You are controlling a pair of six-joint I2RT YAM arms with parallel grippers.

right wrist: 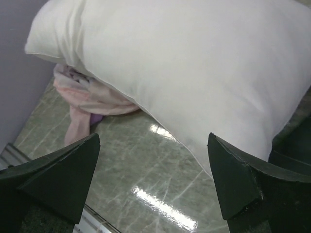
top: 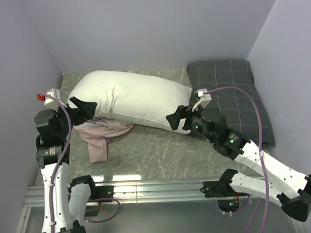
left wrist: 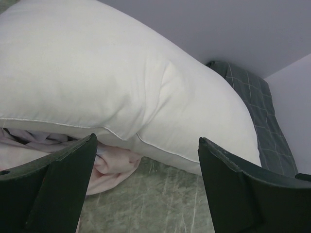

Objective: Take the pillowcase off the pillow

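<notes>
The plump white pillow (top: 129, 99) lies bare across the back of the table, also filling the left wrist view (left wrist: 112, 82) and the right wrist view (right wrist: 194, 68). The pink pillowcase (top: 101, 133) lies crumpled under and in front of the pillow's left end, pale side out (left wrist: 109, 167) (right wrist: 87, 99). My left gripper (top: 86, 107) is open at the pillow's left end, holding nothing (left wrist: 148, 145). At the pillow's right corner my right gripper (top: 177, 119) stands open and empty, its jaws wide over the bare table (right wrist: 153, 141).
A dark grey checked pillow (top: 231, 96) lies at the back right, against the wall (left wrist: 257, 107). The green marbled tabletop (top: 157, 152) runs to a metal rail (top: 163, 187) at the near edge. Walls close in on the left, back and right.
</notes>
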